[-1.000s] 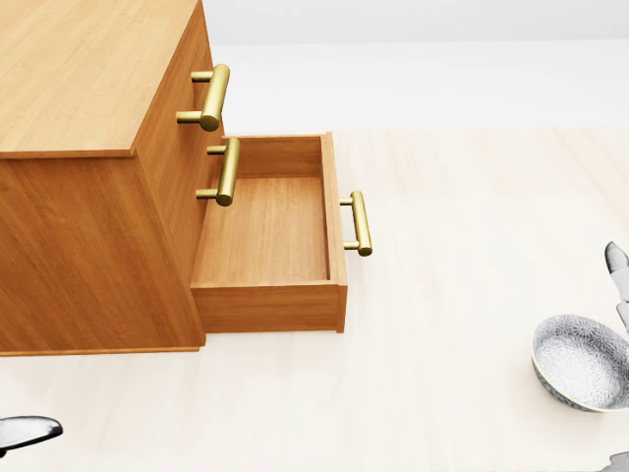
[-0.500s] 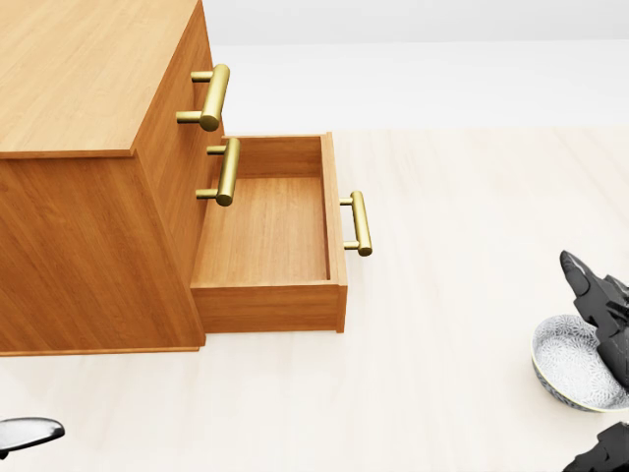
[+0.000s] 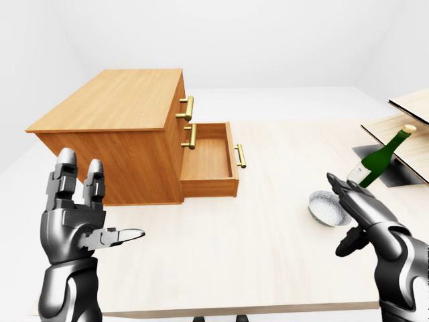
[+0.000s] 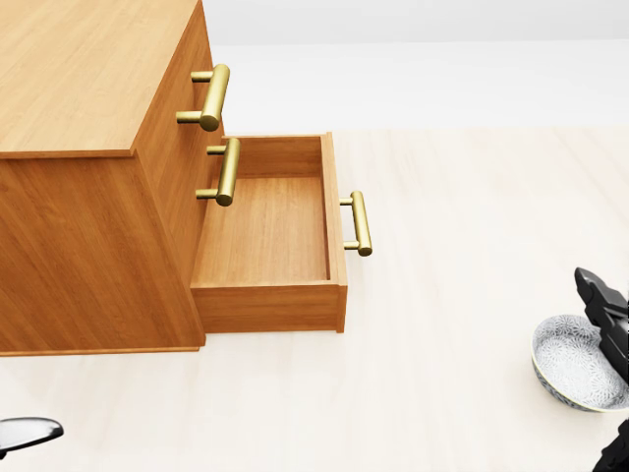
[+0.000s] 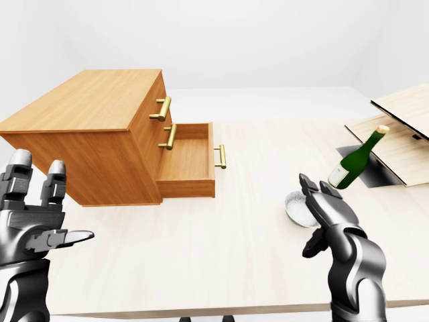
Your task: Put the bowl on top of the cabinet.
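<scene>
Bowl (image 3: 327, 207) sits on the pale table (image 3: 268, 235), lower right of the left-eye view, mouth up. It is round, so no long axis to line up with. Green bottle (image 3: 377, 159) leans just beyond it, toward the upper right.

Right hand (image 3: 362, 209) is much the nearer. Its fingers (image 3: 342, 189) are spread wide over the bowl's right rim, thumb hanging lower, nothing gripped. Cannot tell whether they touch the rim. The bowl lies just left of and under the fingertips.

Left hand (image 3: 70, 225) is raised at lower left, fingers upright and apart, empty, well away from the bowl.

Cabinet (image 3: 120, 100) is at upper left, bottom drawer (image 3: 208, 161) pulled out, its top bare; well apart from the bowl.

Against the head view half a second back: the dark hand reached further left over the bowl then and now sits closer to the right edge. Bowl and cabinet are unmoved, so the camera held.
</scene>
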### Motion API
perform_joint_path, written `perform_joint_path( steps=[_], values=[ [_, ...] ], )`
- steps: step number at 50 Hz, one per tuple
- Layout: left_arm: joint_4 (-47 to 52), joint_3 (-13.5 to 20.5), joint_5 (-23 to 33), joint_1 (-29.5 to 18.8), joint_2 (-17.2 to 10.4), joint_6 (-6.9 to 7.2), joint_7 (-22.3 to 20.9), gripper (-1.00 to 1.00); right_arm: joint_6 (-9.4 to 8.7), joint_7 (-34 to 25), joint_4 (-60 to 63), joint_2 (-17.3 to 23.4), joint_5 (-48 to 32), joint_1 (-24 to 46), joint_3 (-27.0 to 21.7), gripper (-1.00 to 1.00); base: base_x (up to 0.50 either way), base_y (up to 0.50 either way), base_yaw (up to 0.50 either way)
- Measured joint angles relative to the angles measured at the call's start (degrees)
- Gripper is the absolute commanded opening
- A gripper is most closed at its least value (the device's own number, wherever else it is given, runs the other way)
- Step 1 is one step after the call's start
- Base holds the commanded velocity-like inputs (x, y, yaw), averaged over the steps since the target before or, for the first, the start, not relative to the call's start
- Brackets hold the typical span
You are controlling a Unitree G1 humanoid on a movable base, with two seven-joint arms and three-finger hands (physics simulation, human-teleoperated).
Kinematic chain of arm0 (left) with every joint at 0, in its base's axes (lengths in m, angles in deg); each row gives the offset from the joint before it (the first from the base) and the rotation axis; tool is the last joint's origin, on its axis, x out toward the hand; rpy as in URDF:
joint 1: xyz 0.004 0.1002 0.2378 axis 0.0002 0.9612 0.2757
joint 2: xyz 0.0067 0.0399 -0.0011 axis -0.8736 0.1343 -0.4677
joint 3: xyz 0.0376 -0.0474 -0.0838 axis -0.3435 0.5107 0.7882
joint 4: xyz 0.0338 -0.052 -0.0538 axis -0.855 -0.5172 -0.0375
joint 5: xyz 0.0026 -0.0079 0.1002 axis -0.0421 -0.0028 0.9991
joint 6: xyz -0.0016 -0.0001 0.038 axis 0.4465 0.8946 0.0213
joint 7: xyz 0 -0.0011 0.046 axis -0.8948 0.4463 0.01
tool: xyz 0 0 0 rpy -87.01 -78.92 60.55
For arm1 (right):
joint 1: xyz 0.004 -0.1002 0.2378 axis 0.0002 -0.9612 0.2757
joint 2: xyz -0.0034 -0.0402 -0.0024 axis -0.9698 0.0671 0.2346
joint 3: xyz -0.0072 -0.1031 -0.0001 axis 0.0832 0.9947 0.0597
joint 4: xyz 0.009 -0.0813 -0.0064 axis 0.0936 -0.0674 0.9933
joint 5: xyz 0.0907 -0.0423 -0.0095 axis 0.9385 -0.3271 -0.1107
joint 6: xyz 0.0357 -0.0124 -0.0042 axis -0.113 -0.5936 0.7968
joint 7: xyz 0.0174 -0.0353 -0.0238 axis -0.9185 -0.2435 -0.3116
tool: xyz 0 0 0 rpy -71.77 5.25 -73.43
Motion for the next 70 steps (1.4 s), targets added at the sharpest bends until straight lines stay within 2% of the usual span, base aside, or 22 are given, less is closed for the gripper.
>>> perform_joint_path(
  steps=[22,41,70],
  values=[
    [0.4,-0.5,0.6,0.2,0.2,0.00,0.1,1.00,0.00,0.0,-8.5,1.0,-4.6,2.5,3.1,1.00,0.00,0.00,0.00],
    [-0.4,-0.9,1.0,-0.3,0.0,0.00,0.3,1.00,0.00,0.0,-13.8,3.4,-7.5,4.8,4.1,1.00,0.00,0.00,0.00],
    [-1.2,-1.1,1.0,-0.6,-0.2,0.00,0.7,1.00,0.00,4.3,-23.0,3.6,-5.5,6.9,7.8,1.00,0.00,0.00,0.00]
  ],
)
